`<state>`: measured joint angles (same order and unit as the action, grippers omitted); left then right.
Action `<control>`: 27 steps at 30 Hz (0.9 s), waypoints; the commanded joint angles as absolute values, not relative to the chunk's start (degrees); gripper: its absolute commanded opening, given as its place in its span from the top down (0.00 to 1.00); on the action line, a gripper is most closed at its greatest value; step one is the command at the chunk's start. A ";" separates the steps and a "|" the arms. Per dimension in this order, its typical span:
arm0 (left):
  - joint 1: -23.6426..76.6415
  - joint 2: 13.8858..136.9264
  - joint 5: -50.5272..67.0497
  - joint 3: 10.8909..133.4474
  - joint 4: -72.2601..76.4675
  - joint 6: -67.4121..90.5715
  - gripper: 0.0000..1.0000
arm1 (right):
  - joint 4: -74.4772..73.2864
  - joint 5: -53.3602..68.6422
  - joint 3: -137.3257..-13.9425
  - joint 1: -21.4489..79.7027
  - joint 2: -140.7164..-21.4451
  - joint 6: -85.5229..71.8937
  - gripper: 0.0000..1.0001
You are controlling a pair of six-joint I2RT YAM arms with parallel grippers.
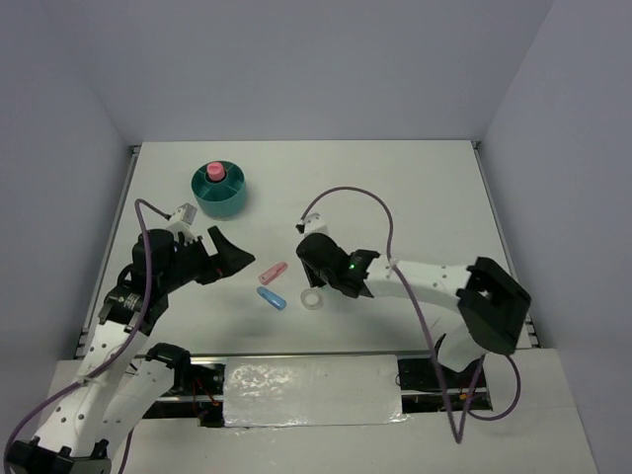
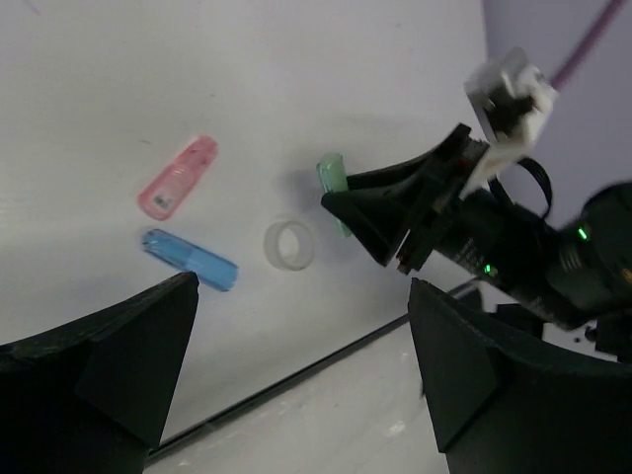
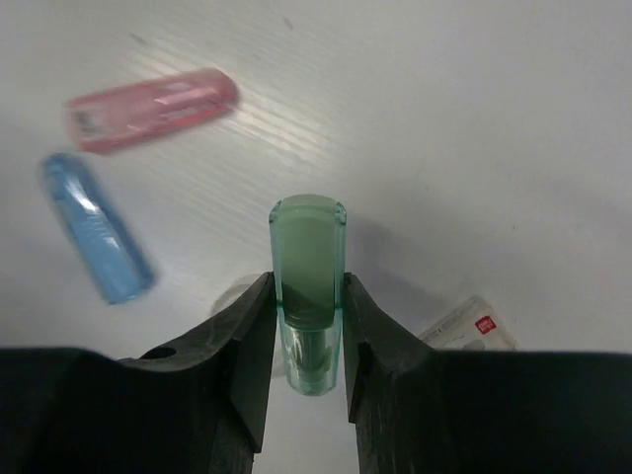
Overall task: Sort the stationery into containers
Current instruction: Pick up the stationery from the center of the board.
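Note:
My right gripper (image 3: 308, 331) is shut on the translucent green pen (image 3: 308, 267), which sticks out ahead of the fingers just over the table; it also shows in the left wrist view (image 2: 333, 178). The pink stick (image 1: 272, 271), the light-blue stick (image 1: 272, 297) and the clear tape ring (image 1: 312, 299) lie on the white table between the arms. My right gripper (image 1: 308, 259) hovers just right of them. My left gripper (image 1: 229, 255) is open and empty to their left. The teal organiser (image 1: 233, 200) stands at the far left with a pink item (image 1: 214, 171) in its central well.
A small white label with a red mark (image 3: 469, 326) shows beside my right finger. The table's front edge, a dark line (image 2: 296, 370), runs close below the items. Grey walls enclose the table (image 1: 415, 188) on three sides.

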<state>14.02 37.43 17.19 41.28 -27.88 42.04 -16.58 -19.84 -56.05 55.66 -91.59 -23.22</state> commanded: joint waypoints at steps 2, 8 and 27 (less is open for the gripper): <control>14.41 36.82 26.01 41.22 -15.56 50.09 0.01 | -4.06 -25.22 -52.13 63.00 -79.91 -16.10 0.92; 18.19 38.93 25.68 42.44 -12.74 51.16 0.05 | 4.12 -29.18 -49.13 72.23 -71.90 -13.45 0.92; 28.39 47.72 25.05 40.60 -6.16 51.15 0.42 | 5.37 -27.69 -56.51 75.85 -73.21 -5.98 0.89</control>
<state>27.64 46.70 24.34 40.36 -10.57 51.53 2.59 -27.86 -52.80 75.40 -72.69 -8.05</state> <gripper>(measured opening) 0.633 0.359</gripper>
